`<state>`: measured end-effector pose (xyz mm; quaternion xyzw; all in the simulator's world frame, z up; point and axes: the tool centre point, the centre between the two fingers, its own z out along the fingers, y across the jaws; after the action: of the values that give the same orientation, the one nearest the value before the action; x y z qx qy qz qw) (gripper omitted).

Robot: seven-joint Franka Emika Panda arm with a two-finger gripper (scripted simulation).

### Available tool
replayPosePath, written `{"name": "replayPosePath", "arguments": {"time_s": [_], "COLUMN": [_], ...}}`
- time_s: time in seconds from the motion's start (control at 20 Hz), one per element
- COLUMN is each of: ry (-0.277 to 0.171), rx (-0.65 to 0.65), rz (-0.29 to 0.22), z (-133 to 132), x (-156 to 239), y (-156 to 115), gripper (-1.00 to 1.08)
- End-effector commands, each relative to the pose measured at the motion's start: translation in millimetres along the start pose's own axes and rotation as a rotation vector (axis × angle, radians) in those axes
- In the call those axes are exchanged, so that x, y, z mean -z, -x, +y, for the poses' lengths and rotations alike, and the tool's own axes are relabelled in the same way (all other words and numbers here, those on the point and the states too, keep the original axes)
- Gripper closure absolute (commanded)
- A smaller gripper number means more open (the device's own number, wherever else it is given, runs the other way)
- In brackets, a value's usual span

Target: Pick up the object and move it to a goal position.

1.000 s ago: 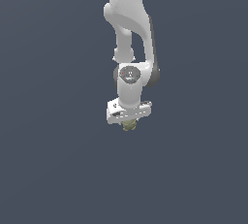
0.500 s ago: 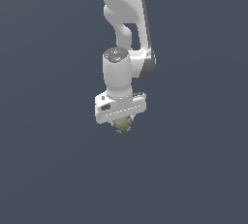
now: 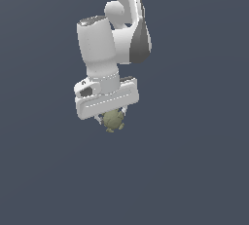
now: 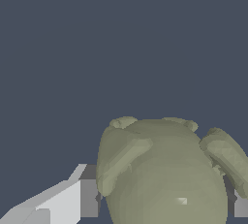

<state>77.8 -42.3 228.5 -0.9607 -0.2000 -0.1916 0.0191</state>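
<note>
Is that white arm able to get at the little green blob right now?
Yes, it seems to have it already: the blob sits between the fingers of the tool, with nothing else near.

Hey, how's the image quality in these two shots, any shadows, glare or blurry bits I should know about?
Exterior view: flat, even lighting on a plain dark backdrop, no cast shadows; soft shading on the white arm; the olive object is small but sharp between the fingers of the gripper. Wrist view: no blur; the object fills the lower right of the frame and is cropped, with one tiny bright highlight.
</note>
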Motion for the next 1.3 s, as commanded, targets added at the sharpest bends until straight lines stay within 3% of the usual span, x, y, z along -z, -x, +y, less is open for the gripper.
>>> {"name": "replayPosePath", "arguments": {"time_s": [0.0, 1.25], "ry": [0.0, -0.019], "rx": [0.022, 0.211], "rz": [0.043, 0.433], "z": [10.3, 97.7], "x": [18.9, 206.2], "y": [-10.4, -76.0], "gripper": [1.08, 1.08]}}
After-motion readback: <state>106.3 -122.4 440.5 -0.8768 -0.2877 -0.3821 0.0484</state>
